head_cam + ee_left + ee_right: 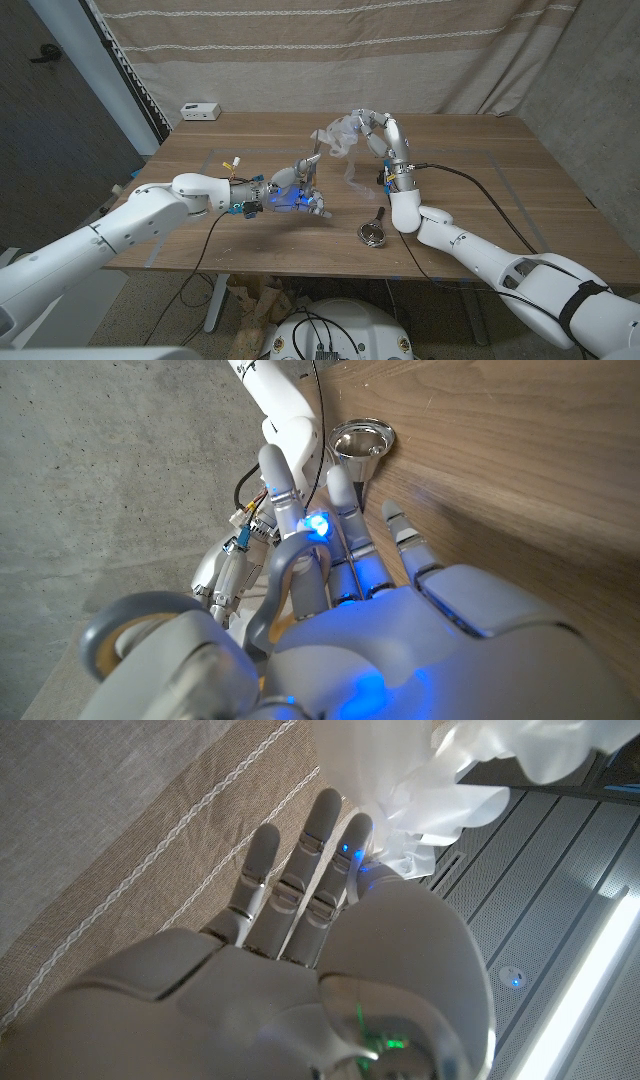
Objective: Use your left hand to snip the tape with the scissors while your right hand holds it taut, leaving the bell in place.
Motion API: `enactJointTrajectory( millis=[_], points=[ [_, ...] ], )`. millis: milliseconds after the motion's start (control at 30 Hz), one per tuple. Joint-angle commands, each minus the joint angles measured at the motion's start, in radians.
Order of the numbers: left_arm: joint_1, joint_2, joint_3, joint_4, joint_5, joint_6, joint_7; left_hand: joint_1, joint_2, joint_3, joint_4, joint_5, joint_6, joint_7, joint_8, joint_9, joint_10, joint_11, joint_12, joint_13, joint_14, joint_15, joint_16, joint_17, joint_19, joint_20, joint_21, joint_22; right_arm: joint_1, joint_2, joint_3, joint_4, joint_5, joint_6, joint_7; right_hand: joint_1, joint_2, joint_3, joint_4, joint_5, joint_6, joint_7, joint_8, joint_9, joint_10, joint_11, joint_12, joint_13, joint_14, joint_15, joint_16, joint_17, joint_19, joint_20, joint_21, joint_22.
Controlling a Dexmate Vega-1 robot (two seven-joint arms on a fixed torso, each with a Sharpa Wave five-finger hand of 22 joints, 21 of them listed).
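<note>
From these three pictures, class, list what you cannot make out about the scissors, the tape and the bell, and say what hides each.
- Scissors: head view, the handles are buried in the left hand; left wrist view, the blades are hidden behind its fingers.
- Tape: head view, a crumpled clear wad at the right hand; where it ends is too faint to tell. Right wrist view, cut off by the edge.
- Bell: head view, too small for detail.

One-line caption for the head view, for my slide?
Right robot hand lifts crumpled clear tape above the table; left robot hand raises scissors beside the bell.
</note>
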Motion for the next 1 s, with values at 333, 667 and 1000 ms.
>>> enactJointTrajectory(
  millis=[333, 667, 1000],
  points=[
    [-0.012, -0.006, 0.009, 0.018, 0.004, 0.009, -0.013, -0.024, -0.029, -0.082, 0.06, 0.011, 0.003, 0.012, -0.007, 0.007, 0.039, -0.025, 0.039, 0.07, 0.003, -0.006, 0.012, -0.007, 0.0, 0.009, 0.003, 0.004, -0.004, -0.013, -0.005, -0.007, -0.046, 0.029, -0.036, -0.007, -0.001, -0.005, -0.001, 0.007, 0.013, -0.004, 0.004, 0.008, 0.014, -0.003, -0.012, 0.002, 0.011, -0.068, -0.001, 0.001, -0.008, -0.155, 0.011, -0.019],
    [-0.019, -0.012, 0.015, 0.021, 0.008, 0.012, -0.018, -0.025, -0.028, -0.081, 0.061, 0.013, 0.014, 0.01, -0.005, 0.008, 0.045, -0.023, 0.039, 0.07, 0.009, -0.005, 0.018, -0.006, 0.002, 0.009, 0.003, 0.004, -0.012, -0.02, 0.002, -0.031, -0.038, 0.022, -0.027, -0.007, -0.001, -0.006, -0.001, 0.008, 0.018, -0.003, 0.005, 0.009, 0.019, -0.003, -0.018, 0.003, 0.013, -0.068, -0.004, 0.0, -0.01, -0.155, 0.012, -0.029],
    [-0.035, -0.024, 0.029, 0.029, 0.016, 0.019, -0.03, -0.024, -0.026, -0.081, 0.061, 0.015, 0.013, 0.009, -0.006, 0.01, 0.05, -0.02, 0.039, 0.07, 0.012, -0.003, 0.02, -0.01, 0.003, 0.008, 0.004, 0.004, -0.018, -0.028, 0.009, -0.042, -0.048, 0.024, -0.033, -0.006, -0.001, -0.007, -0.002, 0.009, 0.02, 0.001, 0.004, 0.009, 0.024, -0.003, -0.022, 0.002, 0.017, -0.068, -0.004, 0.0, -0.009, -0.156, 0.013, -0.035]
  ],
)
